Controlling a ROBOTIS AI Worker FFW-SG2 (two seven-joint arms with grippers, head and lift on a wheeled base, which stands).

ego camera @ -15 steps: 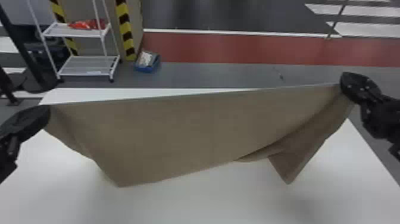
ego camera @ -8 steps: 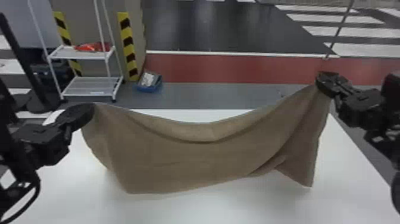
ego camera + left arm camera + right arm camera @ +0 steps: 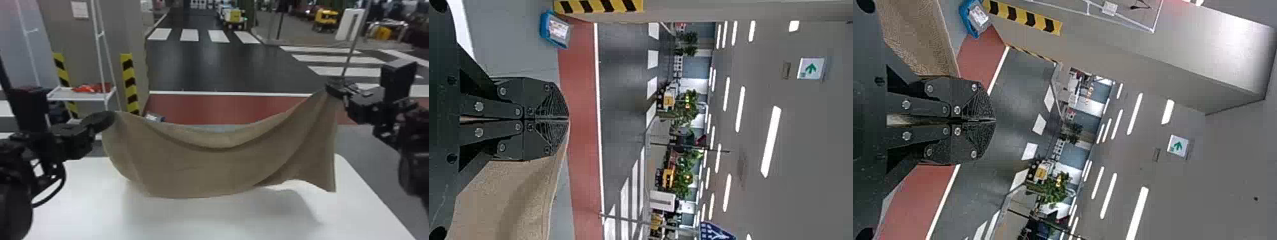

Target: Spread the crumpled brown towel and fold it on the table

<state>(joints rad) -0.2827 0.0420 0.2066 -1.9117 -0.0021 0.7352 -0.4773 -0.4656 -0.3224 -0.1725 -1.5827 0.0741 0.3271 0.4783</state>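
Both grippers have drawn nearer each other since the earlier frames, and the upper edge of the long, matte brown towel, once pulled nearly straight, now sags in a deep curve. The head view has also tilted up, with the table's far edge lower in it.

The black left gripper, its tip a rounded paddle shape, is clenched on one upper corner of the cloth. The black right gripper, set higher in the head view, pinches the other upper corner. Between them the towel hangs like a shallow hammock, over the smooth white table. A soft rolled fold runs beneath its upper edge, slanting creases gather toward the right gripper, and a pointed flap drops below that end. A blurred grey shadow lies on the glossy tabletop under it.

In the left wrist view, the ribbed fingertips of the left gripper meet, with finely grained fabric running from beside them. In the right wrist view, the right gripper is likewise closed, the woven cloth stretching away on one side.

Beyond the table stand a thin-framed white metal rack holding a crinkled red item and, on the floor, a blue open-topped box.
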